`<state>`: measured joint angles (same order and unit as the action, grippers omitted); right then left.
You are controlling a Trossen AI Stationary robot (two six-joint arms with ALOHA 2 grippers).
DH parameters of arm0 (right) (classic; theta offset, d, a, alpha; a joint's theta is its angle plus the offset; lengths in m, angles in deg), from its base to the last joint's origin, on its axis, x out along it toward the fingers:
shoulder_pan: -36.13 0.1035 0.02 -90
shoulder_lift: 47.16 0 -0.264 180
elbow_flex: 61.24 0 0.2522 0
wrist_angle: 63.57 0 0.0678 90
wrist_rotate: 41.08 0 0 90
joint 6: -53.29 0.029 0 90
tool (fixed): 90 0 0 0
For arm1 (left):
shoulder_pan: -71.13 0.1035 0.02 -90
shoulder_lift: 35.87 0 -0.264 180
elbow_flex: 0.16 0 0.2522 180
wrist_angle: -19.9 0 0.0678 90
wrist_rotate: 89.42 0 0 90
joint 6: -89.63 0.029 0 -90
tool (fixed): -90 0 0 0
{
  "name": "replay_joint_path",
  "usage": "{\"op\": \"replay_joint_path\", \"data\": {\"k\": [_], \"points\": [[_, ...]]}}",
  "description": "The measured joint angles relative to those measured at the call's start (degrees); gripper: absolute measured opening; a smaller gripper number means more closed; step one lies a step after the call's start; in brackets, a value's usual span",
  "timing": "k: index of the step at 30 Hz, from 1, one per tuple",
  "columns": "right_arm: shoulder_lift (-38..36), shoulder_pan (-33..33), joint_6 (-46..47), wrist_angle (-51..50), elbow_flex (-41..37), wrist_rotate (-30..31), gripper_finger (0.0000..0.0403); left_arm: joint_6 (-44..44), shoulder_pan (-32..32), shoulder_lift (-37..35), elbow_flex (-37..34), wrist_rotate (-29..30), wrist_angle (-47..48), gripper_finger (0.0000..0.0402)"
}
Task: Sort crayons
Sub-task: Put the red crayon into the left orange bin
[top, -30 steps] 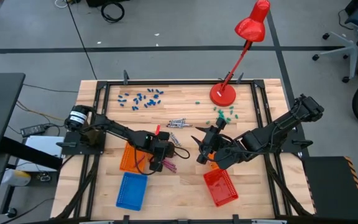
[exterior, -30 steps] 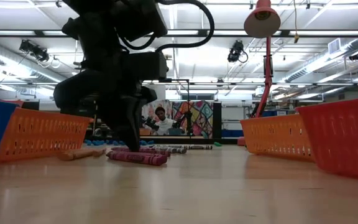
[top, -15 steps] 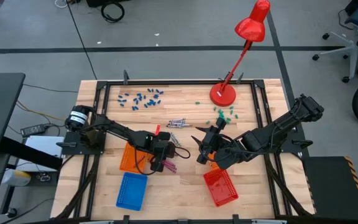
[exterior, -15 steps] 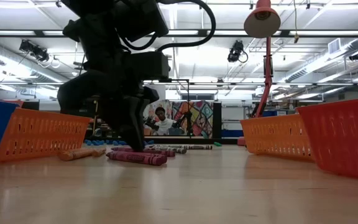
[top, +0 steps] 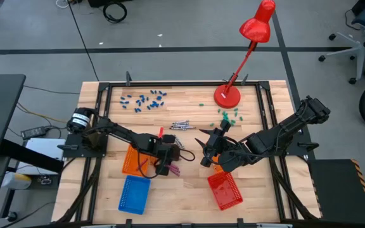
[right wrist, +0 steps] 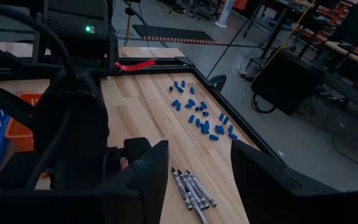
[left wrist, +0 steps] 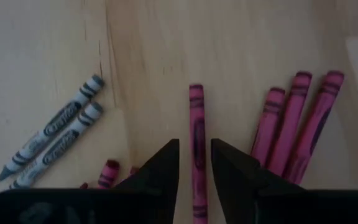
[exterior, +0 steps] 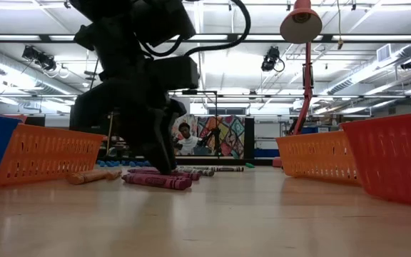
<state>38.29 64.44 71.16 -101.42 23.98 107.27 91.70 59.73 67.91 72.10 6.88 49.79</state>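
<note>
Several magenta crayons (left wrist: 297, 118) lie flat on the wooden table, also seen in the high view (top: 172, 168) and the low view (exterior: 159, 180). My left gripper (left wrist: 195, 171) is low over them, open, one finger on each side of a single magenta crayon (left wrist: 196, 130), with a small gap on both sides. It also shows in the high view (top: 167, 164). Two grey crayons (left wrist: 55, 134) lie beside it. More grey crayons (top: 181, 126) lie farther back. My right gripper (top: 203, 152) is open and empty above the table's middle.
An orange basket (top: 130, 161) and a blue basket (top: 134, 193) stand at the near left, and a red basket (top: 225, 190) at the near right. A red lamp's base (top: 227, 96) stands at the far right. Small blue pieces (top: 144, 99) and green pieces (top: 230, 114) lie at the back.
My left gripper has shifted a little toward the table's right, staying low over the magenta crayons. The crayons have not moved.
</note>
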Motion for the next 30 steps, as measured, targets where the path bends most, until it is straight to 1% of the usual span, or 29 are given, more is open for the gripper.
{"op": "replay_joint_path", "data": {"k": [8,10,12,17,18,20,24,30], "points": [[0.03,0.00,-0.01,0.02,0.00,0.00,0.0178,-0.54,-0.03,2.96,0.39,0.10,-0.90,0.0105],[0.15,0.00,-0.02,0.00,0.00,-0.01,0.0178,-0.50,-0.07,3.17,0.42,0.17,-0.58,0.0099],[0.15,0.00,-0.02,0.01,0.00,0.01,0.0178,-0.50,-0.08,3.24,0.40,-0.02,-0.24,0.0086],[0.15,0.00,-0.02,0.02,0.00,0.00,0.0178,-0.43,-0.15,3.26,0.37,-0.07,0.18,0.0022],[0.15,0.00,-0.01,0.01,0.00,0.00,0.0178,-0.44,-0.14,3.27,0.35,-0.04,0.20,0.0017],[0.15,0.00,-0.02,0.00,0.00,0.00,0.0178,-0.42,-0.13,3.31,0.35,-0.02,0.23,0.0017],[0.15,0.00,-0.02,0.00,0.00,0.00,0.0178,-0.28,-0.13,3.33,0.33,-0.02,0.27,0.0032],[0.16,0.00,-0.02,0.00,0.00,0.00,0.0178,-0.28,-0.11,2.15,0.19,-0.02,0.47,0.0030]]}}
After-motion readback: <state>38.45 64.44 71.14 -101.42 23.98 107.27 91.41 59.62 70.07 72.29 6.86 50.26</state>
